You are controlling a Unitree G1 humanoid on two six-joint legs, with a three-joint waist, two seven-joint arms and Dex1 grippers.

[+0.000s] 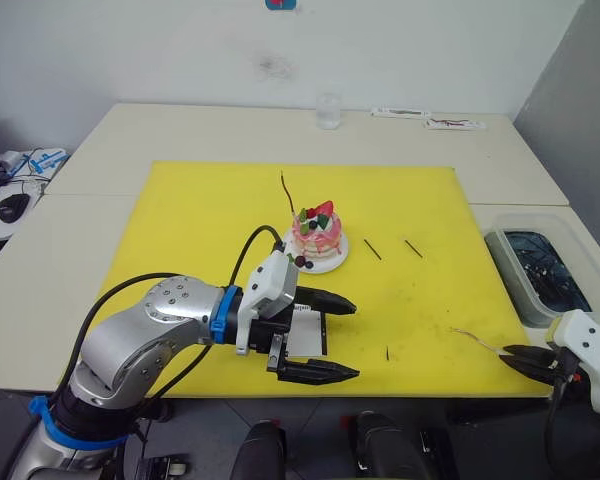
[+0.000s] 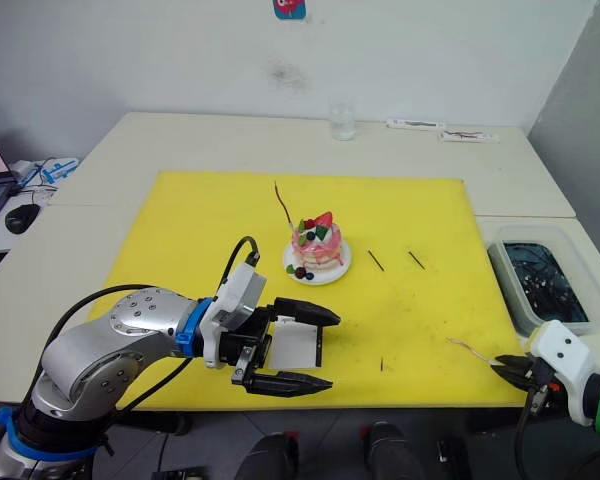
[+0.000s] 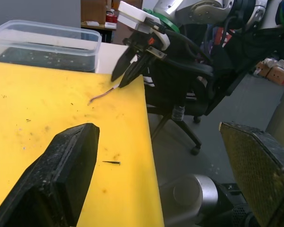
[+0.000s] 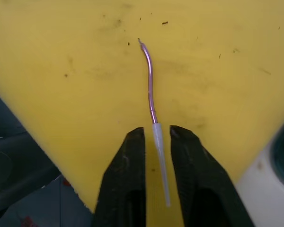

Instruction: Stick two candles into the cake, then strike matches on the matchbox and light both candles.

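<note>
The cake [image 1: 318, 240] is sitting on its white plate near the middle of the yellow mat [image 1: 180, 230], with one candle [image 1: 288, 193] standing in it, leaning away from the robot. In front of the cake, the left tool [image 1: 332, 340] is hovering wide open above the matchbox [image 1: 305, 334]. Far right of the cake, at the mat's front corner, the right tool [image 4: 156, 142] is narrowed around the white end of the second candle [image 4: 150, 90], which is lying on the mat. Two matches [image 1: 392, 248] are lying just right of the cake.
</note>
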